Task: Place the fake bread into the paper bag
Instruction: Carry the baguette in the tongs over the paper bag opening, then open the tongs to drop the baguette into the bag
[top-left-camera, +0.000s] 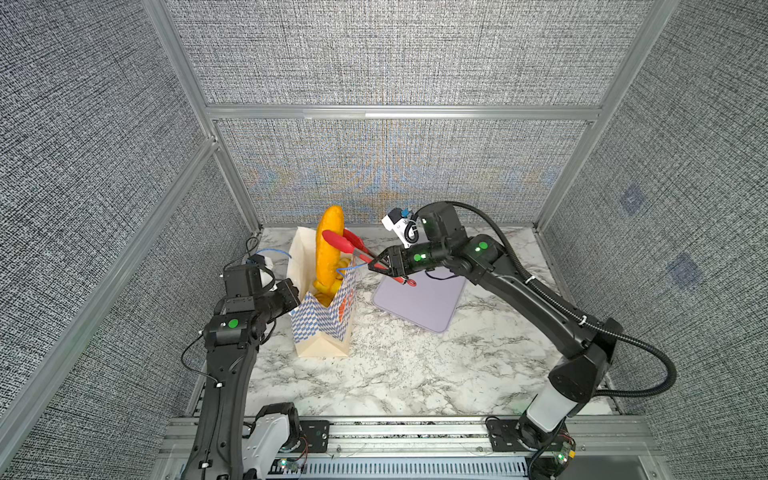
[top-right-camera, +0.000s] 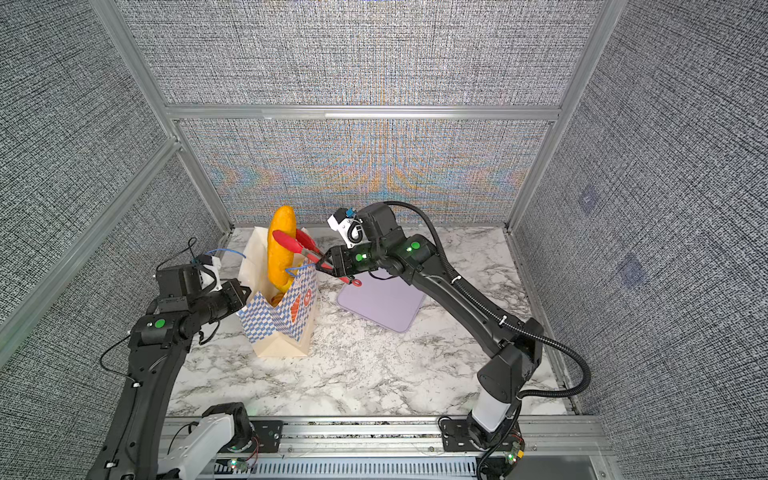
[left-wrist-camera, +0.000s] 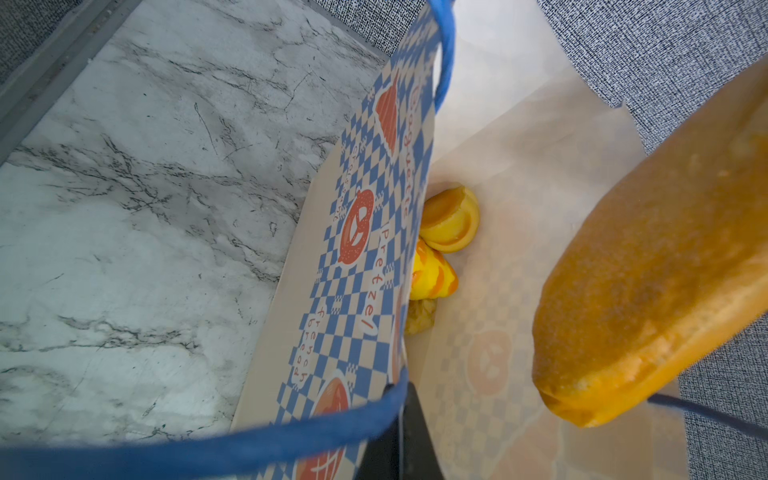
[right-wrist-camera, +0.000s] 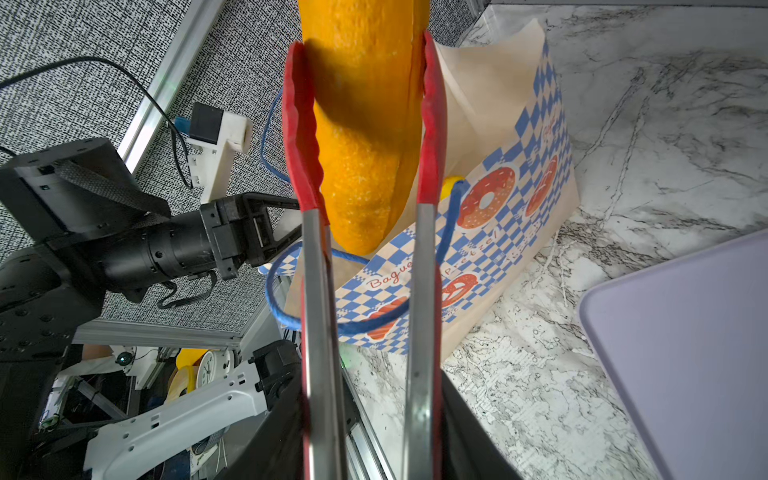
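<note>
The paper bag (top-left-camera: 328, 328) (top-right-camera: 282, 328) stands open on the marble table, left of centre. A long golden fake bread loaf (top-left-camera: 328, 245) (top-right-camera: 281, 249) (right-wrist-camera: 361, 145) stands upright with its lower end inside the bag. Small rolls (left-wrist-camera: 451, 218) lie at the bag's bottom. My right gripper (top-left-camera: 380, 264) (right-wrist-camera: 370, 415) is shut on the red tongs (top-left-camera: 345, 245) (right-wrist-camera: 424, 291), whose red tips lie against both sides of the loaf. My left gripper (top-left-camera: 291, 293) (left-wrist-camera: 403, 432) is shut on the bag's near wall (left-wrist-camera: 365, 232).
A flat lavender tray (top-left-camera: 419, 303) (right-wrist-camera: 685, 332) lies right of the bag, under the right arm. Blue cord handles (left-wrist-camera: 444, 50) loop at the bag's mouth. Fabric walls with metal frames enclose the table on three sides.
</note>
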